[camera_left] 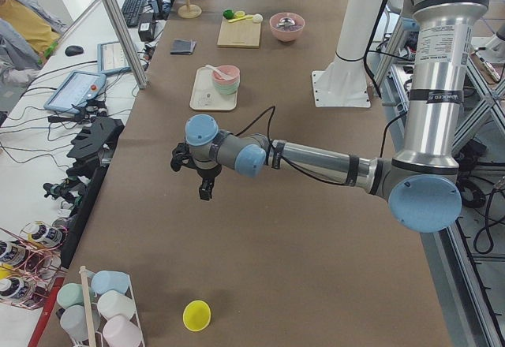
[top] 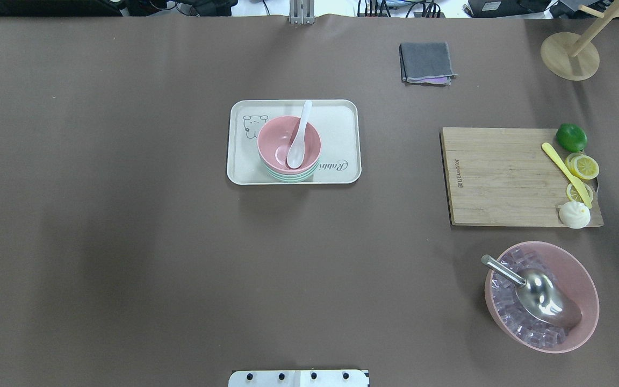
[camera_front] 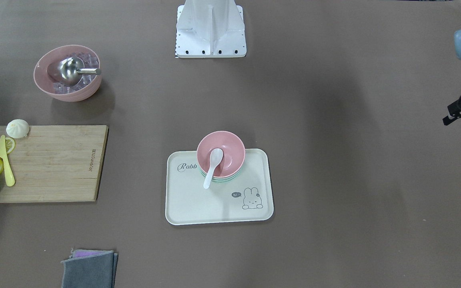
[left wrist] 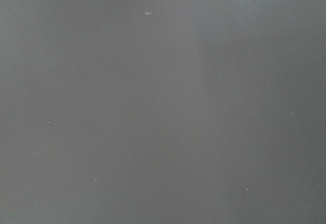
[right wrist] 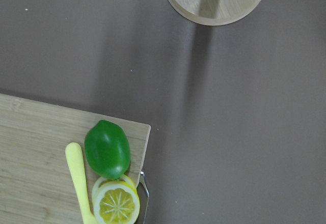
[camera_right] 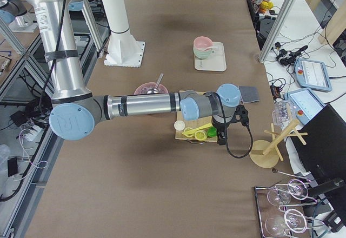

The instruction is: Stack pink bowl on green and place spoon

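- Pink bowl (top: pixel 274 141) sits nested on the green bowl (top: pixel 288 178), on the tray (top: pixel 342 123) mid-tabletop, nearer the far edge; the white spoon (top: pixel 300 134) rests inside.
- Judged: spoon light, stiff, glossy — pinch the handle overhanging the rim.
- Left tool (camera_left: pixel 203 189) and right tool (camera_right: pixel 221 138) hang near opposite tabletop ends — both are parted.

A wide brown tabletop (top: pixel 127 242) under even light, crossed by soft shadows; along one side a white bench (camera_left: pixel 20 189) with cables, a tablet (camera_left: pixel 76 91) and aluminium posts (camera_left: pixel 118 24).
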`<state>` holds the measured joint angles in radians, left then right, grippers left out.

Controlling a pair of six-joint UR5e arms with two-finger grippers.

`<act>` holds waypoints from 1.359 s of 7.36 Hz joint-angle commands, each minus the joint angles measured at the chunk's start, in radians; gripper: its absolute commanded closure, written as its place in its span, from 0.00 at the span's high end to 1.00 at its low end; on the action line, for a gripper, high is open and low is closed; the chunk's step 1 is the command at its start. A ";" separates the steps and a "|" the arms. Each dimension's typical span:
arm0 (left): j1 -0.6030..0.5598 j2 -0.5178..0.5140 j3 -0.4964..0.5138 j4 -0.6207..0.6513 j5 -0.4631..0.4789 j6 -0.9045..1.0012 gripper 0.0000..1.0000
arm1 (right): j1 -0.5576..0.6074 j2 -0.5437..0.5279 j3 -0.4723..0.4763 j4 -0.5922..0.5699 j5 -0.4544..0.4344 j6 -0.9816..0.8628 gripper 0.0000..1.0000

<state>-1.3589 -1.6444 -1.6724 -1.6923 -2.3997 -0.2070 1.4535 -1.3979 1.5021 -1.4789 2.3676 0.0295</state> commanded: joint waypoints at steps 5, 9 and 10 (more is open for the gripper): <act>-0.072 0.066 0.013 0.194 0.008 0.219 0.98 | 0.016 -0.006 -0.002 -0.066 0.002 -0.092 1.00; -0.072 0.052 0.020 0.195 0.008 0.213 0.98 | 0.016 -0.006 0.000 -0.066 0.007 -0.091 1.00; -0.072 0.051 0.020 0.195 0.007 0.212 0.98 | 0.016 -0.004 0.003 -0.066 0.007 -0.091 1.00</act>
<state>-1.4312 -1.5922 -1.6522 -1.4972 -2.3919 0.0063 1.4695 -1.4031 1.5027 -1.5447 2.3745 -0.0614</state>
